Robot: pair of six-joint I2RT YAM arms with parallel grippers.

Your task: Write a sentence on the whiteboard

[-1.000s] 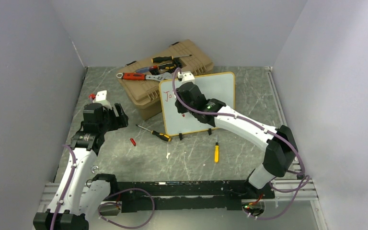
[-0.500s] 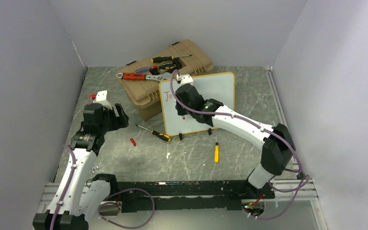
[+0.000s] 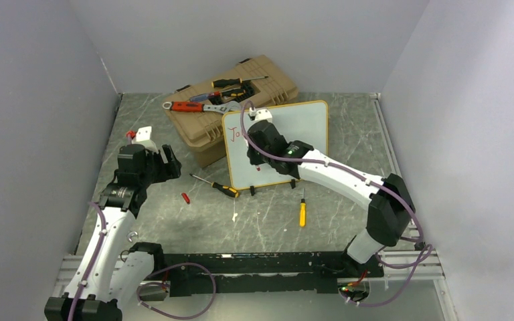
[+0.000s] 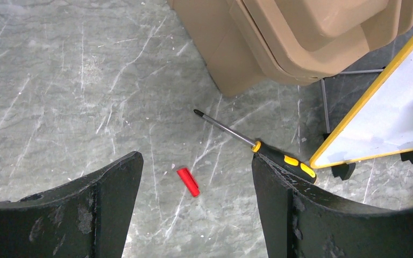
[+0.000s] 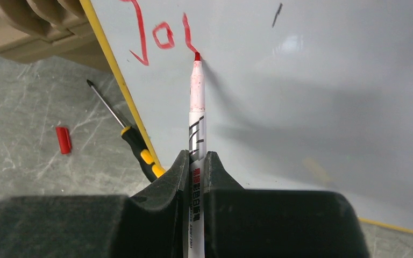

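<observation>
The whiteboard (image 3: 301, 127) stands tilted on black clip feet, leaning by the tan toolbox (image 3: 241, 87); it also fills the right wrist view (image 5: 312, 97). Red letters "Jo" and a fresh stroke (image 5: 161, 35) sit at its top left. My right gripper (image 5: 196, 161) is shut on a white marker (image 5: 196, 107), whose red tip touches the board at the end of the stroke. In the top view the right gripper (image 3: 258, 130) covers part of the writing. My left gripper (image 4: 196, 166) is open and empty above the table, over the red marker cap (image 4: 188, 181).
A black-and-yellow screwdriver (image 3: 217, 186) lies by the board's left foot and a small yellow one (image 3: 302, 208) in front of it. Several tools lie on the toolbox lid. The red cap (image 3: 185, 198) lies on the table left of the board.
My right gripper has shifted slightly along the board's top left with the marker, adding a stroke after "Jo". The left arm has not moved.
</observation>
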